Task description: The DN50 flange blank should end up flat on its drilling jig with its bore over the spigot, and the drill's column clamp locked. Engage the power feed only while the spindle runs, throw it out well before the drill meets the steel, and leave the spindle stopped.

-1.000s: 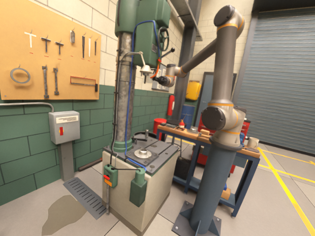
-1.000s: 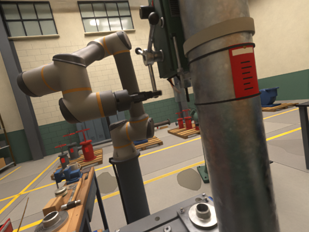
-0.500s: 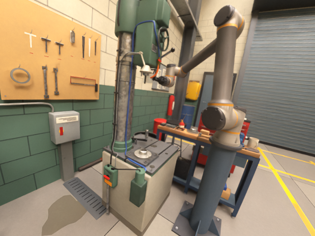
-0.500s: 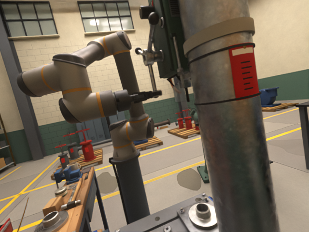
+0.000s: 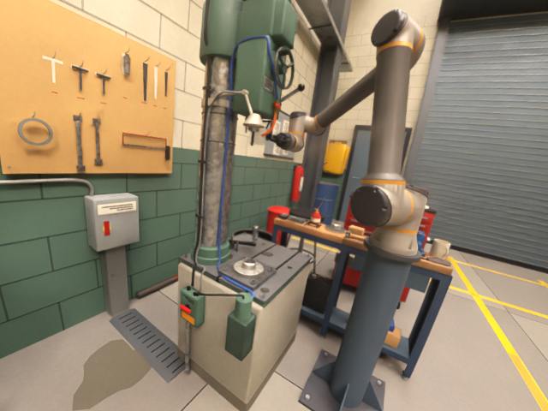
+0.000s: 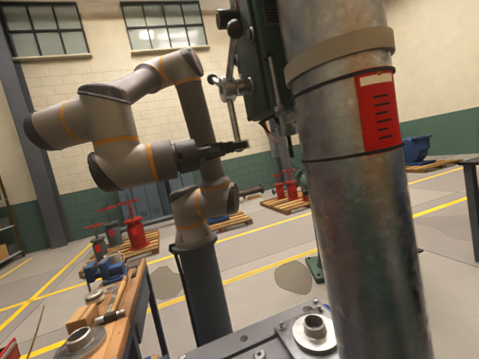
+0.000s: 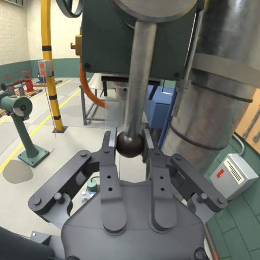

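Observation:
The DN50 flange blank (image 6: 79, 339) lies flat on the drilling jig. The drilling jig (image 5: 248, 267) sits on the drill's table with the blank over its spigot (image 6: 314, 325). High beside the green drill head, my gripper (image 7: 130, 142) is closed on the black ball knob (image 7: 129, 145) at the lower end of a steel lever (image 7: 138, 77) that hangs from the head. The side cameras show the same grip (image 6: 236, 145) (image 5: 272, 138) well above the table. The drill bit is hidden from me.
The thick steel column (image 6: 356, 201) stands right beside my gripper, with a red scale plate (image 6: 377, 110) on it. A green switch box (image 5: 192, 306) hangs at the base's front. The workbench (image 5: 354, 247) holds a vise, hammer and mug.

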Tool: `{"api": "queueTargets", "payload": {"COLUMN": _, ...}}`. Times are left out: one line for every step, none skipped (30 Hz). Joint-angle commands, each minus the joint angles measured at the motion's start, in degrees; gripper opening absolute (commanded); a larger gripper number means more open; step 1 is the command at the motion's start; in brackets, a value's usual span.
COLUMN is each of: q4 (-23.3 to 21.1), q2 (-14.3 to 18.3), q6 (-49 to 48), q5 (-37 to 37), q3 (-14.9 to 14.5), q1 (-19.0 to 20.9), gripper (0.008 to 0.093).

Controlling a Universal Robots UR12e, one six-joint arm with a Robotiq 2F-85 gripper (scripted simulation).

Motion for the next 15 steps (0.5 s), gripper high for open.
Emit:
{"api": "queueTargets", "payload": {"q4": 0.00, "q2": 0.00, "q6": 0.00, "q5": -0.11, "q3": -0.07, "q1": -0.12, "gripper": 0.0080}}
{"api": "queueTargets", "payload": {"q4": 0.00, "q2": 0.02, "q6": 0.00, "q5": -0.19, "q3": -0.10, "q1": -0.20, "gripper": 0.0080}}
{"api": "queueTargets", "payload": {"q4": 0.01, "q2": 0.04, "q6": 0.00, "q5": -0.28, "q3": -0.12, "q1": -0.28, "gripper": 0.0080}}
{"api": "queueTargets", "payload": {"q4": 0.01, "q2": 0.06, "q6": 0.00, "q5": -0.36, "q3": -0.14, "q1": -0.37, "gripper": 0.0080}}
{"api": "queueTargets", "payload": {"q4": 0.01, "q2": 0.08, "q6": 0.00, "q5": -0.45, "q3": -0.17, "q1": -0.45, "gripper": 0.0080}}
{"api": "queueTargets", "payload": {"q4": 0.02, "q2": 0.10, "q6": 0.00, "q5": -0.53, "q3": -0.19, "q1": -0.54, "gripper": 0.0080}}
{"api": "queueTargets", "payload": {"q4": 0.02, "q2": 0.12, "q6": 0.00, "q5": -0.61, "q3": -0.22, "q1": -0.62, "gripper": 0.0080}}
{"api": "queueTargets", "payload": {"q4": 0.02, "q2": 0.13, "q6": 0.00, "q5": -0.67, "q3": -0.23, "q1": -0.67, "gripper": 0.0080}}
{"api": "queueTargets", "payload": {"q4": 0.02, "q2": 0.14, "q6": 0.00, "q5": -0.69, "q3": -0.24, "q1": -0.70, "gripper": 0.0080}}
{"api": "queueTargets", "payload": {"q4": 0.03, "q2": 0.14, "q6": 0.00, "q5": -0.71, "q3": -0.24, "q1": -0.72, "gripper": 0.0080}}
{"api": "queueTargets", "payload": {"q4": 0.03, "q2": 0.15, "q6": 0.00, "q5": -0.73, "q3": -0.25, "q1": -0.74, "gripper": 0.0080}}
{"api": "queueTargets", "payload": {"q4": 0.03, "q2": 0.15, "q6": 0.00, "q5": -0.76, "q3": -0.26, "q1": -0.76, "gripper": 0.0080}}
{"api": "queueTargets", "payload": {"q4": 0.03, "q2": 0.16, "q6": 0.00, "q5": -0.78, "q3": -0.26, "q1": -0.78, "gripper": 0.0080}}
{"api": "queueTargets", "payload": {"q4": 0.03, "q2": 0.16, "q6": 0.00, "q5": -0.80, "q3": -0.27, "q1": -0.81, "gripper": 0.0080}}
{"api": "queueTargets", "payload": {"q4": 0.03, "q2": 0.17, "q6": 0.00, "q5": -0.82, "q3": -0.28, "q1": -0.83, "gripper": 0.0080}}
